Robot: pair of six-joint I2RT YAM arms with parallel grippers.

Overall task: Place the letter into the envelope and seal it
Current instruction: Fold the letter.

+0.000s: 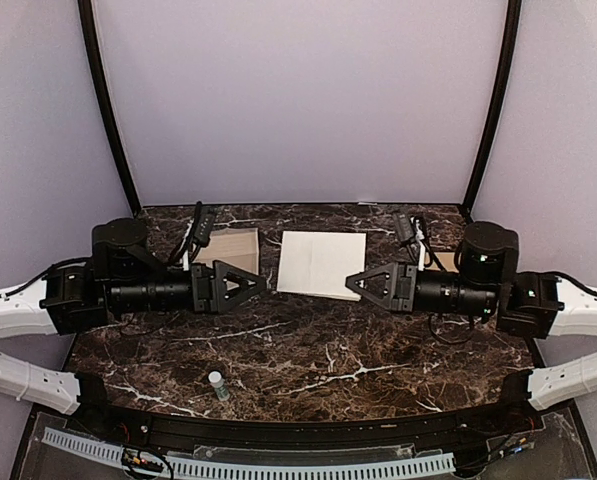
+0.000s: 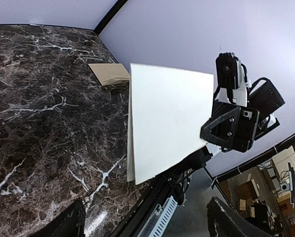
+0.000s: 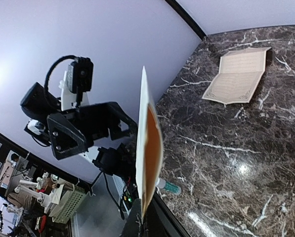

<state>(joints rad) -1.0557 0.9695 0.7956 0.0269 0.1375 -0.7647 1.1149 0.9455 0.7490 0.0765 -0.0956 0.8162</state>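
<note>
Presently: letter [image 1: 321, 263] aloft at centre, clamped along its 4 o'clock edge by right gripper [image 1: 349, 283]; left gripper [image 1: 263, 281] released. Envelope [image 2: 110, 74] at 2 o'clock. Hazard: sag or slip from one-edge hold.

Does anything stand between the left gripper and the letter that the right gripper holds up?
Nothing visible does. The left gripper is open and close to the near left corner of the letter, with only open air between them. The right gripper pinches the opposite edge.
</note>
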